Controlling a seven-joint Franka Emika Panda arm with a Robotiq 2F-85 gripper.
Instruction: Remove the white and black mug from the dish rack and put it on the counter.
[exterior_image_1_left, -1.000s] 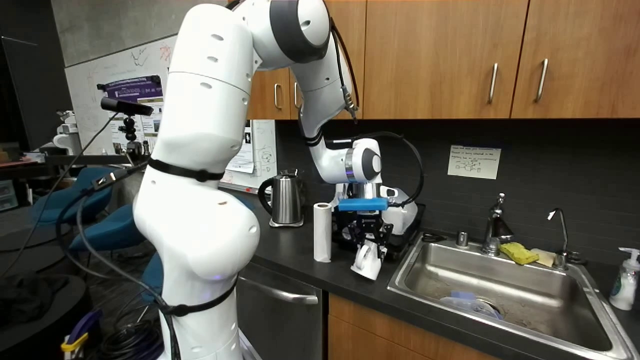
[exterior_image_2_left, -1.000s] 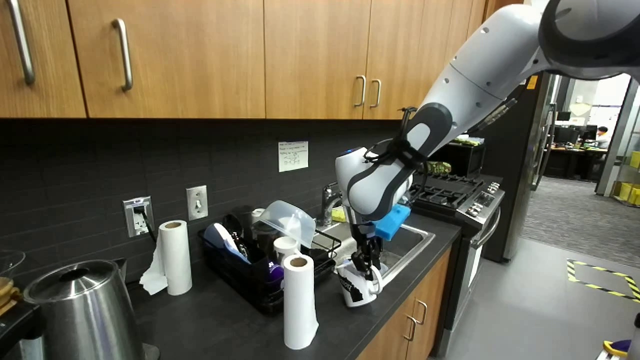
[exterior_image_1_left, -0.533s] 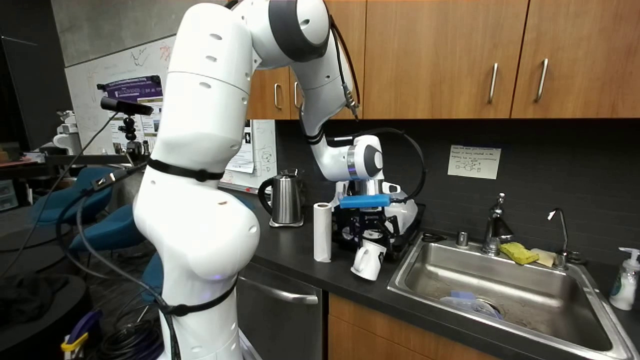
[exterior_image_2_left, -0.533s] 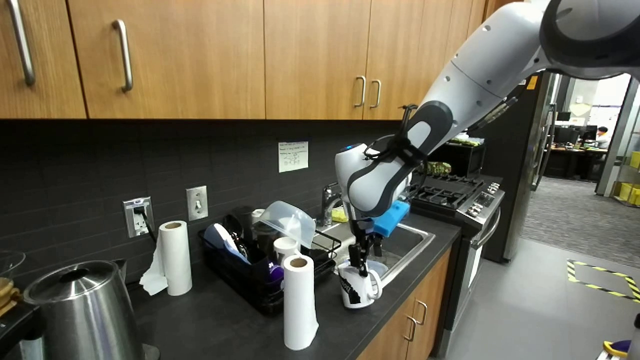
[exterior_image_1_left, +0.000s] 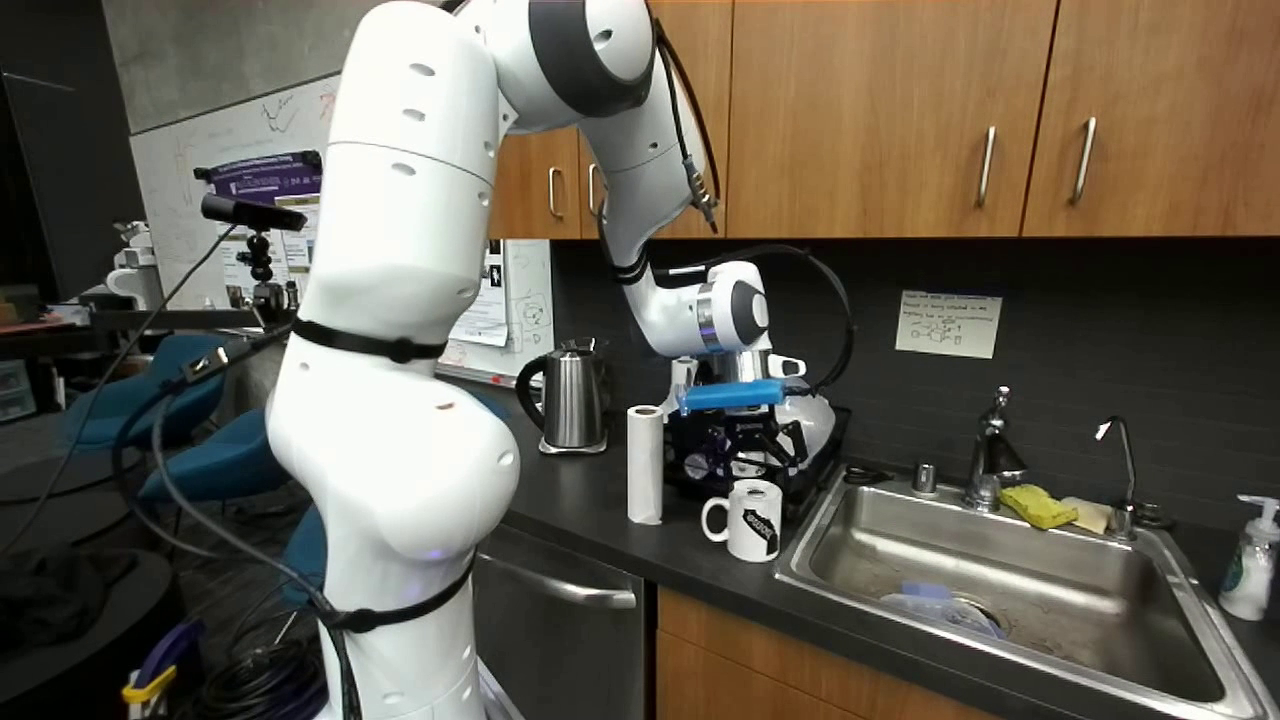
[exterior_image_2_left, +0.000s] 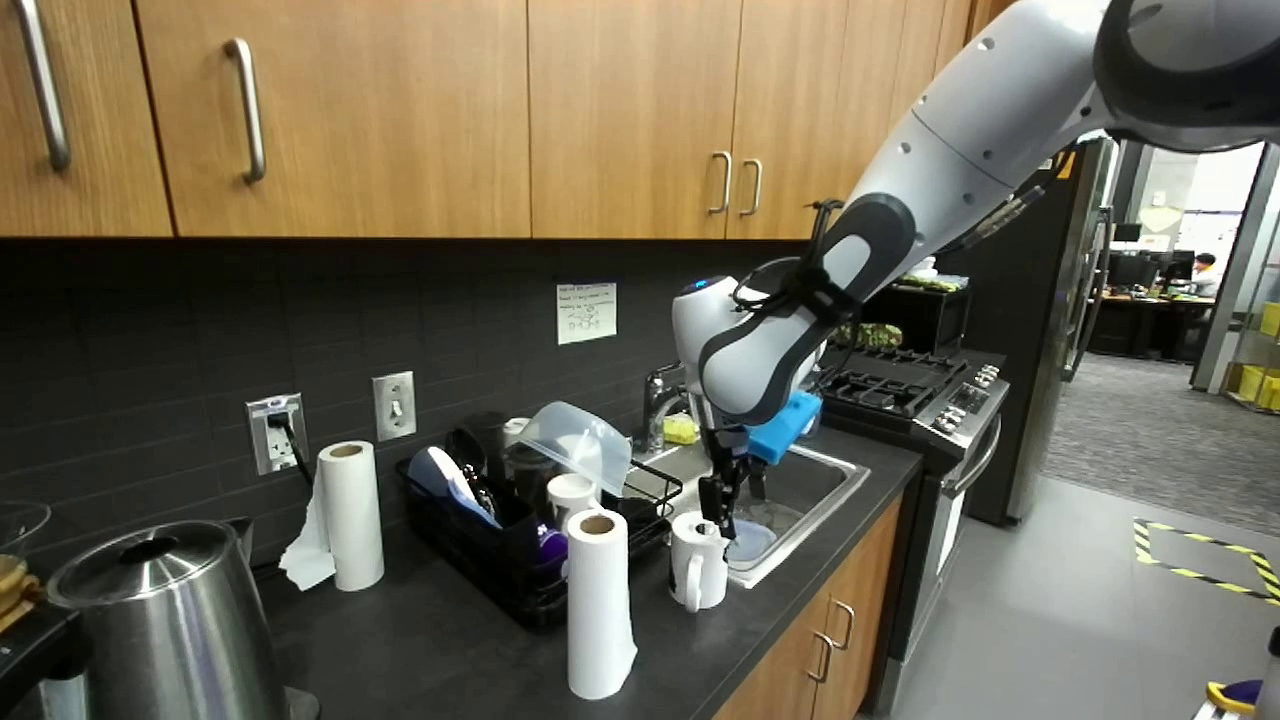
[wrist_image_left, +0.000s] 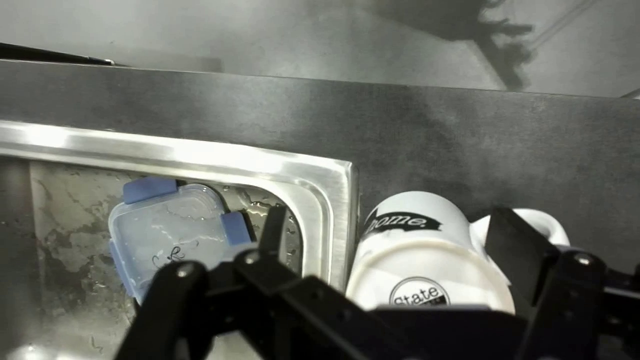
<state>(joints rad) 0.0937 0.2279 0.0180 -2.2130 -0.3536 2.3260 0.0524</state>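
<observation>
The white and black mug stands level on the dark counter, between a paper towel roll and the sink. In the wrist view the mug shows its printed base, so it is bottom up; its handle lies partly behind a finger. My gripper is just above the mug, its fingers spread wide. Nothing is clamped between them; whether a finger touches the mug I cannot tell. The black dish rack sits beside the mug in an exterior view, crowded with cups and dishware.
A paper towel roll stands upright close to the mug and rack. The steel sink borders the mug on its other side, with a lidded container inside. A steel kettle and faucet stand further back.
The fingers have spread and let go of the mug. It was tilted in the grip; now it rests level and turned, its handle pointing another way. The gripper has risen slightly.
</observation>
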